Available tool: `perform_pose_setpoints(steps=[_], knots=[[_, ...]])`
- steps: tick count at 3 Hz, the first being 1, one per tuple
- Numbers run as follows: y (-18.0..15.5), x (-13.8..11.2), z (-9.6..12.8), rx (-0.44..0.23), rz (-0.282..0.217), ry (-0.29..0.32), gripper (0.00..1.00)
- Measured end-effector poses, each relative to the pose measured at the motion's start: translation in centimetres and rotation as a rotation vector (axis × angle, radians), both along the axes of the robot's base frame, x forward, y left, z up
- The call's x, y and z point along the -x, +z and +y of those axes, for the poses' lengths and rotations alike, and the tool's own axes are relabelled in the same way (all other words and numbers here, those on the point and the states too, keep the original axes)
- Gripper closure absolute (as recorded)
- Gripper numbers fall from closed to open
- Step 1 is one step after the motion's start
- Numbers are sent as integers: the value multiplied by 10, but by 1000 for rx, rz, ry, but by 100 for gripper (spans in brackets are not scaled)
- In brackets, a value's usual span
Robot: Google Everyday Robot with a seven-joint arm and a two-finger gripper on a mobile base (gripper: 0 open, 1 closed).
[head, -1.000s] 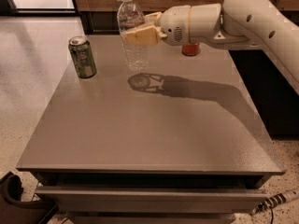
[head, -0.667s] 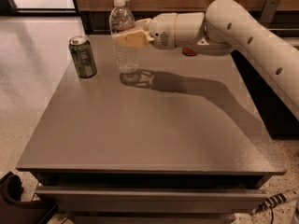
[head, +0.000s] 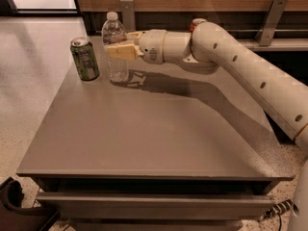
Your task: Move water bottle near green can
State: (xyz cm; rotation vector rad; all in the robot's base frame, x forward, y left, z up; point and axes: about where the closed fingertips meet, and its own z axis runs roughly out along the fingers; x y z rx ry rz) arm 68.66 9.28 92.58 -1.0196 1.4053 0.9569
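Grey tabletop (head: 159,129) fills most of the view from where I'm standing, with wood panelling along the top of the frame and two metal brackets (head: 272,13) bolted below it. Pale speckled floor (head: 33,57) runs off to the left.

Up in the upper left corner of the table is where everything is. The bottle (head: 115,64) stands upright, white cap on, and its base looks to be down on the surface, with its shadow right against it. The can (head: 85,58) is just beside it on the left, also upright. They're close, but I can see a sliver of table between them, so not touching.

The gripper (head: 117,42) sits at the bottle's upper half and is clamped on it. One tan finger (head: 122,51) crosses the front of the bottle and the other one shows behind it on the far side. The jaws are only as wide as the bottle itself.

The white arm (head: 240,66) comes in from the right edge and stretches across the back of the table toward that corner, throwing a long shadow over the top. Something small and reddish (head: 197,21) pokes up just behind the arm's elbow bit; can't tell what it is.

Below the tabletop edge there's a drawer front (head: 154,203), a cable (head: 278,210) at the lower right, and some dark thing (head: 12,208) at the bottom left corner.
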Motion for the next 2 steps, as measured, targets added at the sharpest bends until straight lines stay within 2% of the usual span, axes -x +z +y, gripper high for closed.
perform_pose_setpoints(steps=[1,2], knots=[[-8,1,13,-30,-105,39,100],[-7,5,22,-17,-185,73,100]])
